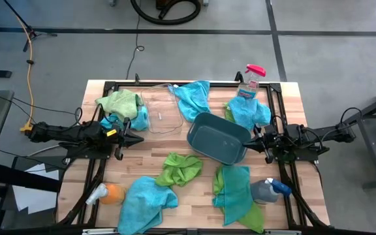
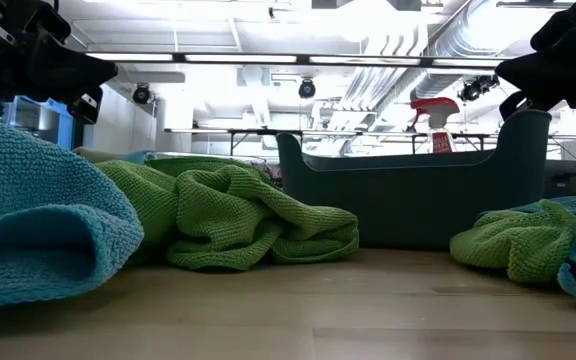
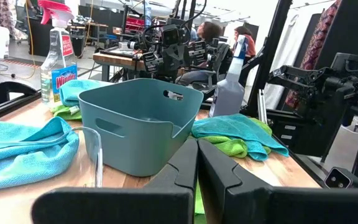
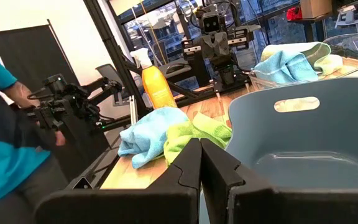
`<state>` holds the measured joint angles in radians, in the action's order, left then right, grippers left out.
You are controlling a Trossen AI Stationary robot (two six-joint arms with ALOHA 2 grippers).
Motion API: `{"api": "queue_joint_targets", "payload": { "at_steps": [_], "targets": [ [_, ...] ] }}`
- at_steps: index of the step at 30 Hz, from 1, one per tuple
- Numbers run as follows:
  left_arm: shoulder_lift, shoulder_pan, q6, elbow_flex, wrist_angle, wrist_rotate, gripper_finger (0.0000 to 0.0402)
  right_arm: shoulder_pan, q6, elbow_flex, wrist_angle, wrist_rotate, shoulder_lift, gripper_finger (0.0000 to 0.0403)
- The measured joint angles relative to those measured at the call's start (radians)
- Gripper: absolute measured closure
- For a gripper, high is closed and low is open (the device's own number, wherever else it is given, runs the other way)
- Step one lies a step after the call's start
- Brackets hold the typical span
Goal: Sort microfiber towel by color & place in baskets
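The dark teal basket (image 1: pixel 201 122) stands at the table's middle, tilted askew, and shows empty in the right wrist view (image 4: pixel 328 124). The clear basket (image 1: pixel 150 119) stands left of it toward the far edge; a blue towel (image 1: pixel 193 98) lies by its far right corner. More blue and green towels lie around: a green one (image 1: pixel 181 168) and a blue one (image 1: pixel 145 202) near the front. My left gripper (image 1: pixel 141 138) is shut and hangs left of the teal basket (image 3: pixel 135 134). My right gripper (image 1: pixel 249 140) is shut just beside that basket's right rim.
Spray bottles stand or lie at the far right (image 1: pixel 250 81), near right (image 1: pixel 269 189) and near left (image 1: pixel 103 194). A green and blue towel pile (image 1: pixel 237 192) lies near right, another (image 1: pixel 250 112) far right, another (image 1: pixel 119 104) far left. A person stands beyond the table's near side (image 4: pixel 5 124).
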<state>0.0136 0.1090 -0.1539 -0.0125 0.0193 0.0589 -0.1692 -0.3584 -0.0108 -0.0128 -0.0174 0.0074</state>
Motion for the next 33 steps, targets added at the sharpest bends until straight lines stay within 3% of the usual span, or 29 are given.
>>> {"api": "queue_joint_targets", "payload": {
  "at_steps": [29, 33],
  "targets": [
    [0.0, 0.0, 0.0, 0.0, 0.0, 0.0, 0.0401, 0.0, 0.0, 0.0, 0.0, 0.0, 0.0, 0.0403],
    [0.0, 0.0, 0.0, 0.0, 0.0, 0.0, 0.0401, 0.0, -0.078, 0.0, -0.087, -0.07, 0.001, 0.0403]
  ]
}}
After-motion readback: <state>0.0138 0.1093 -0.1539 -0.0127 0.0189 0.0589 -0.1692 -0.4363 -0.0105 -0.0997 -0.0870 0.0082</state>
